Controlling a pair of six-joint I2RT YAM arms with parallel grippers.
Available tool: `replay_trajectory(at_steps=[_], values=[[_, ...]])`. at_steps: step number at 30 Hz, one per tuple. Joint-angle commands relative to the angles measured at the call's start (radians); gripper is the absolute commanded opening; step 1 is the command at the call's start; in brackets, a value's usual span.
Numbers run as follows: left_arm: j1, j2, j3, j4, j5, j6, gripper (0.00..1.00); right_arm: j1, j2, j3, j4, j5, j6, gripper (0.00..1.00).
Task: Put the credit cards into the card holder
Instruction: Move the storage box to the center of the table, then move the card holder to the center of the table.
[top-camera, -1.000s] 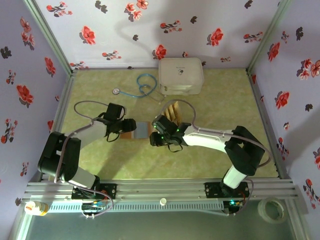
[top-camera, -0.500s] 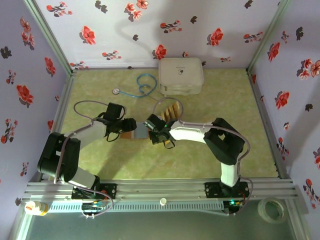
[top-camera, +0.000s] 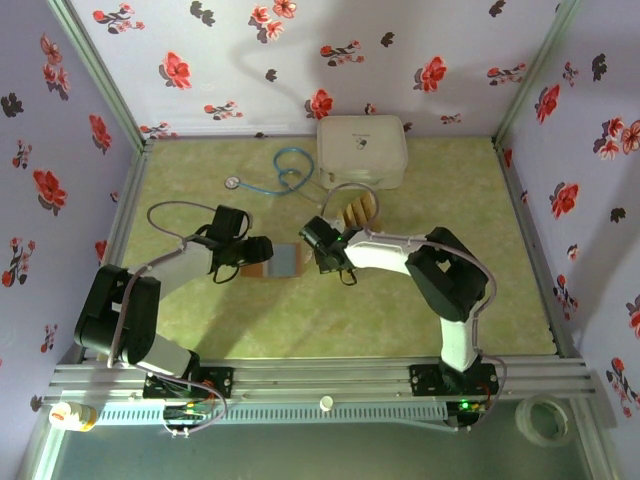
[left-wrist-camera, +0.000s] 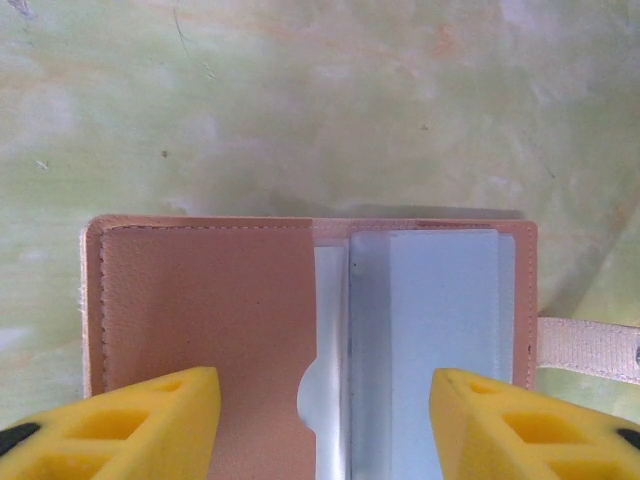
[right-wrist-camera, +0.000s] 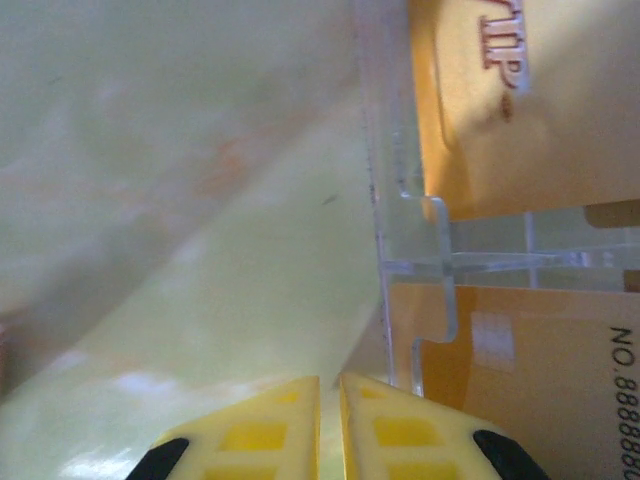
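The card holder (left-wrist-camera: 220, 300) lies open on the green table, brown flap on the left, pale grey-blue pockets on the right. My left gripper (left-wrist-camera: 325, 400) is open, its yellow fingers set wide apart above the holder. From above, the card holder (top-camera: 283, 262) sits just right of the left gripper (top-camera: 262, 252). The golden credit cards (right-wrist-camera: 500, 110) stand in a clear plastic rack (right-wrist-camera: 400, 230) to the right of my right gripper (right-wrist-camera: 330, 385), which is shut with nothing between its fingers. In the top view the right gripper (top-camera: 325, 252) hangs between the holder and the credit cards (top-camera: 358, 210).
A big white rounded case (top-camera: 362, 152) stands at the back, just beyond the card rack. A blue stethoscope (top-camera: 285, 172) lies to its left. Flowered walls close in the table on three sides. A tape roll (top-camera: 545, 420) rests outside the front rail.
My right gripper has pulled away from the card holder's right edge, back toward the card rack, while its jaws closed. The left gripper and the holder have stayed put.
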Motion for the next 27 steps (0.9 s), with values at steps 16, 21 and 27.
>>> replay_trajectory(at_steps=[16, 21, 27], values=[[0.006, -0.025, 0.015, 0.007, 0.016, -0.003, 0.58, -0.085, -0.198, -0.073, 0.130, -0.358, 0.063, 0.43], [0.006, -0.024, 0.012, 0.001, 0.016, 0.003, 0.58, -0.063, -0.116, -0.026, 0.184, -0.412, 0.104, 0.48], [0.006, -0.021, 0.013, -0.002, 0.016, 0.003, 0.58, -0.051, -0.024, 0.018, 0.213, -0.414, 0.120, 0.47]])
